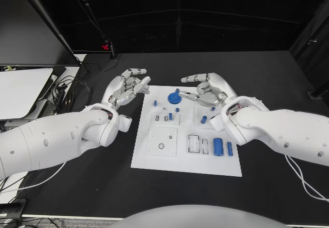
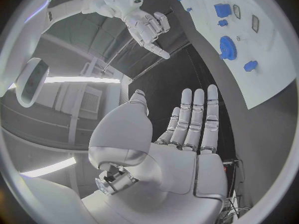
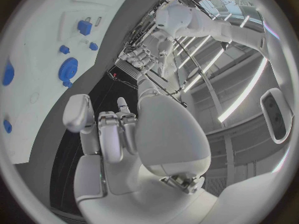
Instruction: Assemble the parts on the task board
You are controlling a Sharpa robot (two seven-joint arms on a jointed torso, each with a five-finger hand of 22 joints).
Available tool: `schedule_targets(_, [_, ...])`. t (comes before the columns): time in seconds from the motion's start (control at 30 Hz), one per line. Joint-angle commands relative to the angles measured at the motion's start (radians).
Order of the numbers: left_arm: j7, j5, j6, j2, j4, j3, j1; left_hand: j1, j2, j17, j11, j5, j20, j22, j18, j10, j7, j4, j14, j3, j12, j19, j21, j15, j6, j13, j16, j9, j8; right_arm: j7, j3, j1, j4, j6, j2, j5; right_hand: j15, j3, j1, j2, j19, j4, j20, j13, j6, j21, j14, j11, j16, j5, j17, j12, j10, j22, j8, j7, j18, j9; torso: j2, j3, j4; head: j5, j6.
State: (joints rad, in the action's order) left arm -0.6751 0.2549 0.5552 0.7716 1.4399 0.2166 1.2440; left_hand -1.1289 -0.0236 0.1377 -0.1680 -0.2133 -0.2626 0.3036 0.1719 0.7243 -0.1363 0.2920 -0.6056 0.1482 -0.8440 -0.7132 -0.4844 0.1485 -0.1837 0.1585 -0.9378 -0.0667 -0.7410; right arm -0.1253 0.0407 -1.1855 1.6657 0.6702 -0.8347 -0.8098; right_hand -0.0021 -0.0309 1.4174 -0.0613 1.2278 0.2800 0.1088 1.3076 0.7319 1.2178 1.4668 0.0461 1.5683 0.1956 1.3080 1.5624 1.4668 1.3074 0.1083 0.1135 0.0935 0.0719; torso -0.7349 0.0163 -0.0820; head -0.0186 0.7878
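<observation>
Black surface [image 1: 82, 190] carries the white task board [image 1: 185, 166], lying lengthwise away from the robot, with both arms reaching to its far end. The left hand [image 1: 127, 88] hangs just off the board's far left corner, fingers [image 2: 196, 117] stretched straight and apart, grasping nothing. The right hand [image 1: 206, 90] hovers over the far right part of the board, fingers curled loosely inward; it seems empty, though the palm side is hard to read. Between the two hands, closer to the right one, sits the blue gear [image 1: 175, 98] flat on the board, just beside the right fingertips. Further back toward the robot lie smaller blue parts, among them a cylinder [image 1: 218, 146] with its long axis running along the board. The right hand looks better placed for the gear.
</observation>
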Motion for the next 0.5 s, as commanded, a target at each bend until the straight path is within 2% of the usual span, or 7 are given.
schedule_targets(0.03, [0.099,0.272,0.005,0.013,0.017,0.005,0.023,0.005,0.023,0.062,0.059,-0.012,0.056,0.049,0.012,0.167,-0.043,0.003,-0.188,-0.001,-0.095,-0.142,-0.103,-0.065,0.016,0.076,-0.084,-0.002,-0.014,-0.268,0.000,-0.006,0.028,-0.053,-0.046,0.418,-0.005,-0.040,-0.058,0.045,-0.155,0.004,-0.004,0.160,-0.052,-0.180,0.047,-0.011,-0.040,0.037,0.223,-0.123,-0.098,0.010,0.029,-0.007,0.045,0.002,0.005,0.0021,0.0006,-0.004,-0.005])
schedule_targets(0.1, [0.164,0.354,0.000,0.022,0.026,0.011,0.043,0.010,0.039,0.111,0.084,-0.016,0.087,0.090,0.011,0.240,-0.029,-0.001,-0.269,-0.015,-0.161,-0.197,-0.170,-0.096,0.016,0.144,-0.136,-0.003,-0.026,-0.294,0.001,-0.007,0.041,-0.082,-0.076,0.504,-0.001,-0.067,-0.104,0.068,-0.248,0.006,-0.003,0.097,-0.092,-0.296,-0.012,-0.009,-0.085,0.054,0.182,-0.201,-0.205,-0.043,0.047,-0.006,0.066,0.003,0.008,0.0039,0.0022,-0.002,-0.006])
schedule_targets(0.17, [0.243,0.436,-0.019,0.030,0.037,0.015,0.064,0.016,0.059,0.256,0.098,-0.022,0.117,0.158,0.006,0.435,-0.016,0.003,-0.381,-0.032,-0.378,-0.240,-0.271,-0.126,0.001,0.523,-0.257,-0.003,-0.037,-0.311,0.001,-0.009,0.053,-0.115,-0.105,0.586,0.008,-0.098,-0.150,0.089,-0.329,0.009,0.005,0.043,-0.127,-0.408,-0.061,0.000,-0.120,0.062,0.148,-0.261,-0.292,-0.092,0.080,0.004,0.080,0.009,0.011,0.0061,0.0046,0.002,-0.005])
schedule_targets(0.23, [0.306,0.499,-0.043,0.037,0.045,0.017,0.082,0.028,0.070,0.795,0.106,-0.030,0.136,0.387,-0.020,0.675,-0.014,0.004,-0.661,-0.045,-0.610,-0.343,-0.491,-0.139,-0.027,1.034,-0.484,-0.002,-0.041,-0.322,0.001,-0.009,0.061,-0.146,-0.128,0.650,0.025,-0.130,-0.195,0.103,-0.363,0.008,0.018,0.004,-0.180,-0.452,-0.124,0.021,-0.155,0.058,0.109,-0.297,-0.365,-0.107,0.111,0.024,0.076,0.012,0.015,0.0088,0.0069,0.004,-0.004])
schedule_targets(0.3, [0.372,0.562,-0.080,0.040,0.053,0.019,0.099,0.036,0.072,1.164,0.098,-0.034,0.142,0.714,-0.068,0.809,-0.013,-0.004,-0.832,-0.054,-0.707,-0.488,-0.749,-0.133,-0.064,1.332,-0.592,0.001,-0.037,-0.328,0.001,-0.009,0.067,-0.178,-0.149,0.707,0.034,-0.153,-0.232,0.113,-0.398,0.006,0.024,-0.027,-0.218,-0.476,-0.209,0.027,-0.204,0.055,0.057,-0.327,-0.433,-0.115,0.136,0.028,0.076,0.015,0.020,0.0107,0.0094,0.006,-0.002])
schedule_targets(0.37, [0.426,0.608,-0.119,0.037,0.055,0.019,0.113,0.035,0.075,1.397,0.088,-0.039,0.138,0.919,-0.101,0.847,-0.023,0.005,-0.945,-0.061,-0.727,-0.574,-0.897,-0.120,-0.090,1.412,-0.630,0.002,-0.021,-0.332,0.002,-0.010,0.069,-0.206,-0.164,0.745,0.044,-0.172,-0.264,0.121,-0.433,0.004,0.032,-0.070,-0.258,-0.499,-0.316,0.037,-0.269,0.049,-0.009,-0.371,-0.523,-0.127,0.159,0.035,0.075,0.019,0.023,0.0116,0.0113,0.006,0.000])
schedule_targets(0.5, [0.536,0.661,-0.219,0.019,0.049,0.020,0.139,0.043,0.083,1.433,0.057,-0.042,0.118,1.170,-0.149,0.847,-0.044,0.003,-0.965,-0.060,-0.727,-0.757,-1.043,-0.094,-0.149,1.412,-0.633,-0.001,-0.003,-0.344,0.002,-0.010,0.068,-0.245,-0.186,0.795,0.072,-0.200,-0.280,0.140,-0.491,0.009,0.065,-0.233,-0.346,-0.574,-0.658,0.058,-0.500,0.051,-0.267,-0.519,-0.769,-0.183,0.268,0.039,0.076,0.047,0.028,0.0132,0.0162,0.003,0.001])
